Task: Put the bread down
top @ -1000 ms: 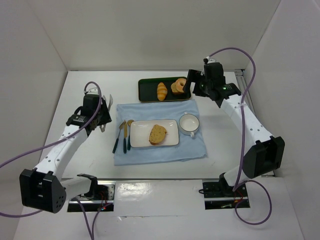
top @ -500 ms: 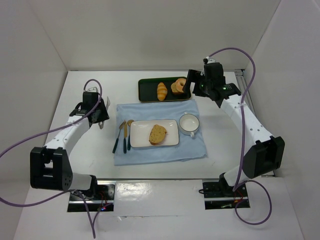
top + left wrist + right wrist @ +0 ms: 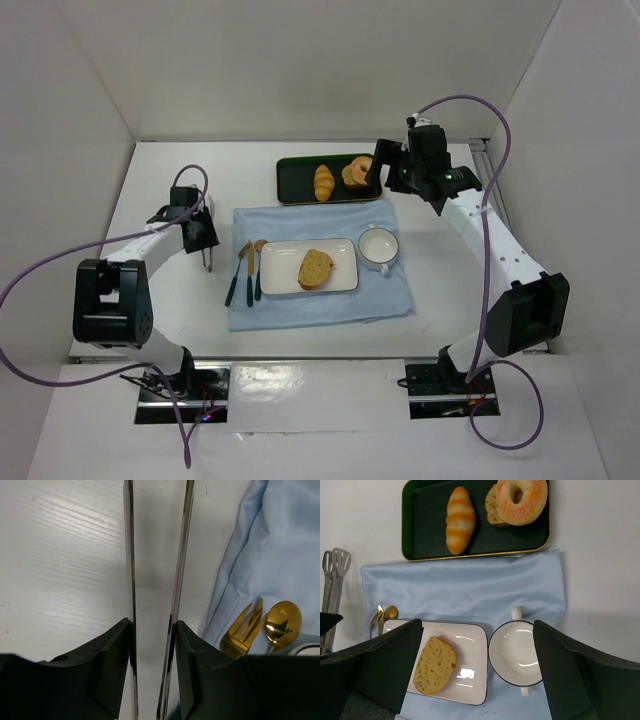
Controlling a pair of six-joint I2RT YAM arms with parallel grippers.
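Bread (image 3: 316, 268) on plate (image 3: 281, 266) on cloth (image 3: 320, 224); cup (image 3: 378, 247) R of plate, cutlery (image 3: 246, 272) L, tray (image 3: 299, 181) behind, tongs (image 3: 341, 560) L of cloth.

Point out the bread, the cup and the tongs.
bread (image 3: 435, 665): right wrist view, middle of the crumb face.
cup (image 3: 515, 654): right wrist view, bare inner bottom.
tongs (image 3: 129, 555): left wrist view, the left metal arm.

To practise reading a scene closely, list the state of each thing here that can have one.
bread: lying flat on the white plate
cup: upright, empty
tongs: arms parted, nothing between them
left gripper: shut on tongs
right gripper: open, empty
tray: loaded with croissant, doughnut
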